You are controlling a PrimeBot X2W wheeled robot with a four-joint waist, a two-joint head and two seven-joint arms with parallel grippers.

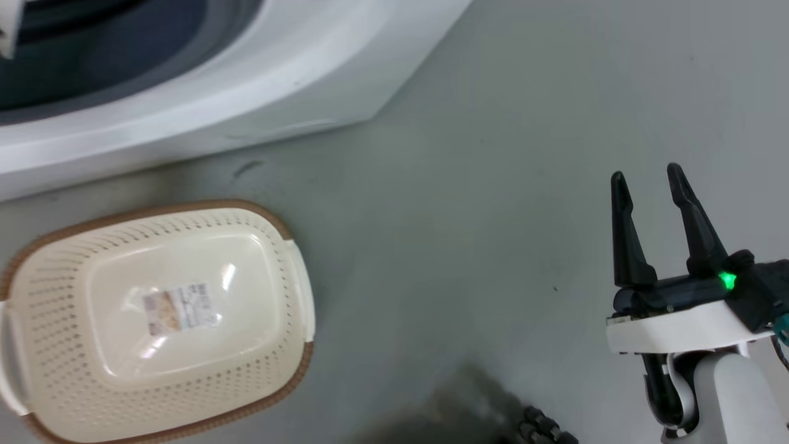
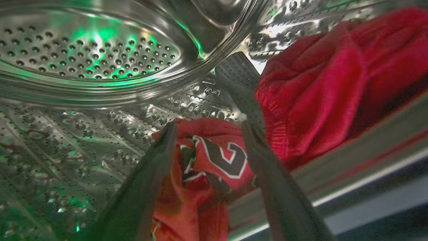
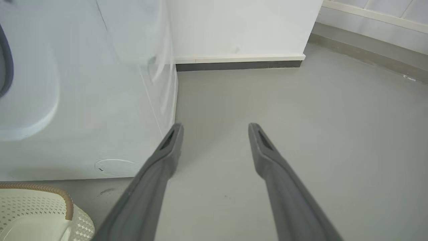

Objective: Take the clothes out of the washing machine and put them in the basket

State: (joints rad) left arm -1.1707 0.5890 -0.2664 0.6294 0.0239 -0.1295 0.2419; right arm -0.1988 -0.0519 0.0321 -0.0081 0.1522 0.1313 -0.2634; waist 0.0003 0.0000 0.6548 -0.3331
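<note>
The left gripper is inside the drum, its fingers spread wide on either side of a lettered red garment at 6 o'clock, not closed on it. A second garment lies at 2 o'clock. In the head view the basket sits at 8 o'clock, below the machine. At 4 o'clock the right gripper is spread apart over the floor, holding nothing.

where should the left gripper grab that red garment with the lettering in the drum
Probably the bunched fold with the black-and-white lettering on the lettered garment. It humps up off the drum and lies between the open fingers of the left gripper, so push straight in along the fingers from the opening and close there.
</note>
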